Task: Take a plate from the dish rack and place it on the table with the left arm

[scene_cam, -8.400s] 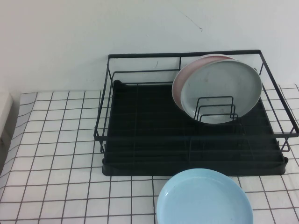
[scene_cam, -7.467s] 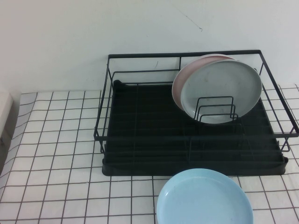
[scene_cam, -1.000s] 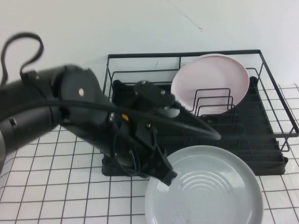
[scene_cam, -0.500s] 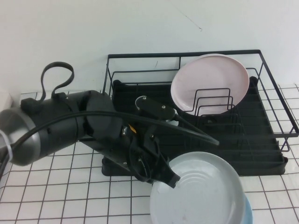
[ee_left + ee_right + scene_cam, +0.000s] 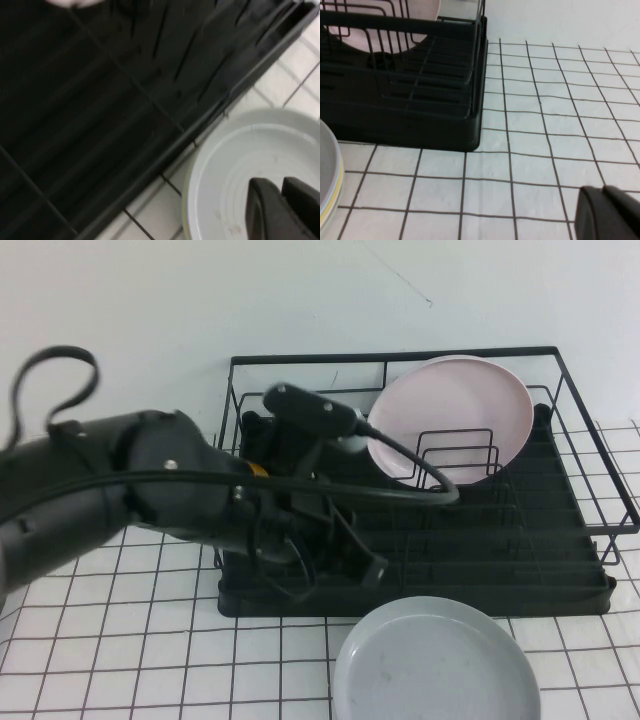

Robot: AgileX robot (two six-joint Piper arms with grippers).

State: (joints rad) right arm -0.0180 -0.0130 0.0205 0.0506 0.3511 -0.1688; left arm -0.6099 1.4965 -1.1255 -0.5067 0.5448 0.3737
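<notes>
The pale grey plate [image 5: 435, 665] lies flat on the table [image 5: 120, 640] in front of the dish rack [image 5: 400, 357]. It rests on another plate, of which only a thin rim edge shows in the right wrist view. My left arm reaches over the rack's front edge. The left gripper [image 5: 368, 570] hangs just above the plate's far-left rim, apart from it. In the left wrist view its fingers [image 5: 265, 200] are together over the plate [image 5: 225, 165] with nothing between them. My right gripper [image 5: 602, 189] is shut and empty, low over the table [image 5: 545, 125].
A pink plate [image 5: 455, 410] stands upright in the wire dividers at the rack's back right. The rack's black tray base [image 5: 420, 125] sits to the left of the right gripper. The grey plate's edge [image 5: 326, 175] shows beside it.
The plate has come down flat on the table and covers the light blue plate. My left gripper has let go of its rim and risen back toward the rack.
</notes>
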